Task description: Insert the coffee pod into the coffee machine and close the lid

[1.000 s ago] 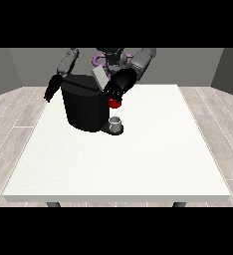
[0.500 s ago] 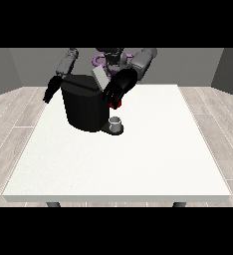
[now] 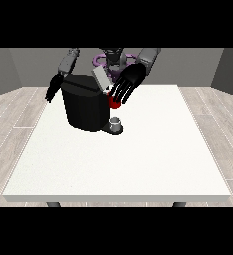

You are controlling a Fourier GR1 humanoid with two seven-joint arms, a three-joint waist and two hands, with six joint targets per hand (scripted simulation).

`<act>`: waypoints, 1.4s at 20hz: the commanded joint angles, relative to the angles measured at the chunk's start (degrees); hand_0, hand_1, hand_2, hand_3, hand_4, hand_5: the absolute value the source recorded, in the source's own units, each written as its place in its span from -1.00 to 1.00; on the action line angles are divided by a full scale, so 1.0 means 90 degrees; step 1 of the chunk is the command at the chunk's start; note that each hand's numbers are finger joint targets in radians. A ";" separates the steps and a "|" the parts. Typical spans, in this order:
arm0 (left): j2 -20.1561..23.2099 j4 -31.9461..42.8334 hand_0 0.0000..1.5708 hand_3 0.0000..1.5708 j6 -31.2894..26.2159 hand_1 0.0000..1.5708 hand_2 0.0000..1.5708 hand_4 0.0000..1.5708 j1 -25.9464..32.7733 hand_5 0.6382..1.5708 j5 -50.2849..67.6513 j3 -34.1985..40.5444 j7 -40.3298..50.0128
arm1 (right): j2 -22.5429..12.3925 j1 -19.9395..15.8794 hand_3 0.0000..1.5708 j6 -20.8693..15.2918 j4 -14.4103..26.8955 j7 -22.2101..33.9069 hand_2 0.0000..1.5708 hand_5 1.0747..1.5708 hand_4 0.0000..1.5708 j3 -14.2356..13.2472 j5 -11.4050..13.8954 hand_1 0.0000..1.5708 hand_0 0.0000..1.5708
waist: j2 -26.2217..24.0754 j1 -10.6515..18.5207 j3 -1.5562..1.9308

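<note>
The robot hand at the view's right (image 3: 127, 85) hangs over the front top of the machine (image 3: 84, 105), its fingers spread apart and pointing down toward a red thing at the machine (image 3: 114, 102). Nothing shows between those fingers. The lid (image 3: 100, 79) stands tilted up and open just behind them. The robot hand at the view's left (image 3: 53, 89) hangs beside the machine's far flank; I cannot tell how its fingers lie.

A small grey thing (image 3: 116, 121) sits on the machine's base at the front, on the counter (image 3: 123, 164) side. It may be the pod, though from here it could as well be a cup or part of the drip stand, so I will not call it either.

Judged from this, the risks lie at the lid. If the spread fingers push down on its edge off-centre, the lid may twist or stop short of closing. If the pod is not seated in the slot, shutting the lid would jam on it or close on nothing. A sideways push from that hand could also shift the whole machine on the counter, since the other hand is not plainly bracing it.
</note>
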 commanded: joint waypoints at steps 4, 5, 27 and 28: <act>-0.0873 -0.0177 -1.00 -1.00 -0.0288 -1.00 -1.00 -1.00 0.0789 1.00 0.0229 -0.0097 0.0271 | -0.0064 0.0667 -1.00 -0.0047 0.0684 -0.0274 -1.00 1.00 -1.00 -0.0311 -0.0120 -1.00 -1.00 | -0.1077 0.0795 -0.0009; -0.0817 -0.0182 -1.00 -1.00 -0.0376 -1.00 -1.00 -1.00 0.0934 1.00 0.0202 -0.0147 0.0205 | -0.0083 0.0765 -1.00 0.0120 0.0674 -0.0157 -1.00 1.00 -1.00 -0.0331 -0.0246 -1.00 -1.00 | -0.1322 0.0858 -0.0010; -0.2923 -0.0116 -1.00 -1.00 -0.0656 -1.00 -1.00 -0.51 0.4535 1.00 0.3437 0.1998 -0.0317 | 0.0196 0.1632 -1.00 0.0751 -0.0288 -0.0101 -1.00 1.00 -1.00 0.0263 -0.0428 -1.00 -1.00 | -0.4089 0.2382 -0.0015; -0.3099 -0.0240 -1.00 -1.00 -0.0652 -1.00 -1.00 -0.47 0.4588 1.00 0.3474 0.1917 -0.0204 | -0.0142 0.1454 -1.00 0.1026 -0.0281 0.0042 -1.00 1.00 -0.92 -0.0015 -0.0675 -1.00 -1.00 | -0.4099 0.2506 -0.0013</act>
